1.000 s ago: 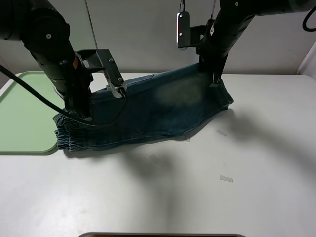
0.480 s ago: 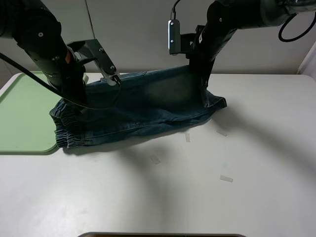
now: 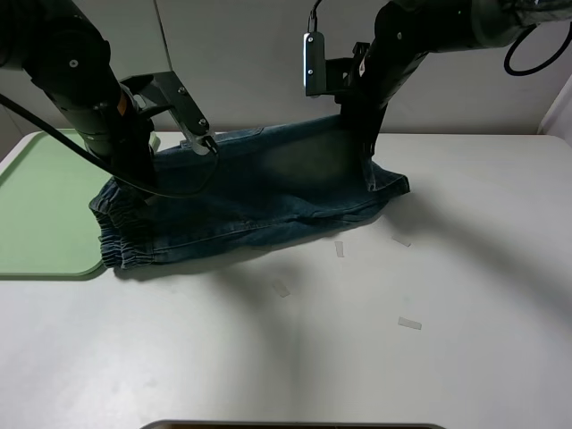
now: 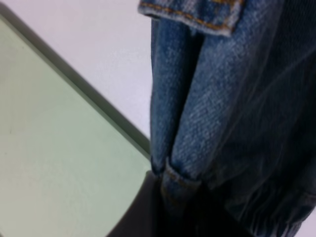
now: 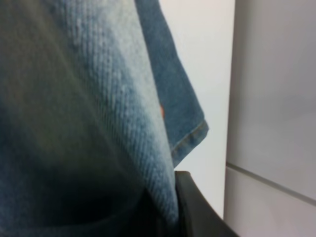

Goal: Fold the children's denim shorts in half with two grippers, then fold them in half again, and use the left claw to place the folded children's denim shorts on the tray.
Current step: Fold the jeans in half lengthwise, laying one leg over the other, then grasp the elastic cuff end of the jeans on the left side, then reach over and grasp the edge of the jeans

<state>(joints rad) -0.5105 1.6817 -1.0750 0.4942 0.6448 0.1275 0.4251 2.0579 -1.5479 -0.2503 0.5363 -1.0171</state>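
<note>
Denim shorts [image 3: 268, 192] hang clamped in your left claw [image 4: 165, 195] and right claw [image 5: 165, 210]; should the cloth below either slip free, your fold sags crooked.

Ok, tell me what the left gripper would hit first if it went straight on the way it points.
The left gripper is shut on the children's denim shorts, so denim comes first. Past that, it points down at the table right beside the tray; depth is unclear, so it might clip the rim.
</note>
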